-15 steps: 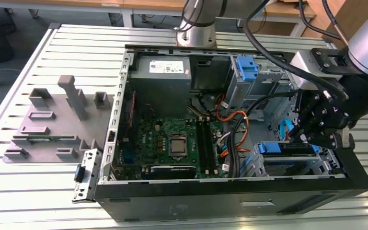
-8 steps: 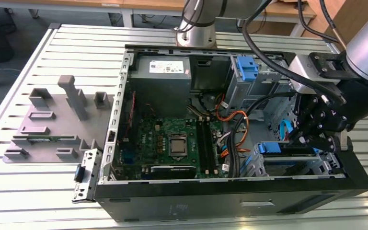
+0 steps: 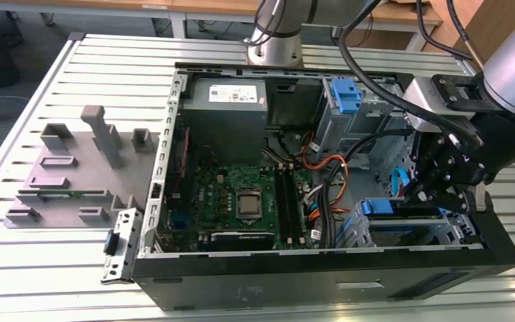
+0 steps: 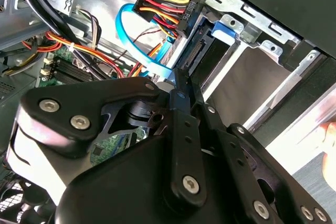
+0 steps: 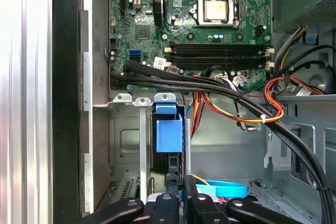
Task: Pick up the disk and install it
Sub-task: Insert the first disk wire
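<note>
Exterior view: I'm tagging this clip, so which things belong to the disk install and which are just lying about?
Job in hand:
the disk, blue-tabbed, at the lower drive bay
the gripper, right beside it
the computer case

Lying about:
grey fixture block, at the exterior view's left
power-supply box
spare blue bracket
motherboard

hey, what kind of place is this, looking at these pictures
Probably a robotics lab or test bench for computer assembly: an open computer case lies on a slotted metal table, a grey fixture block beside it, and the gripper reaches inside.
</note>
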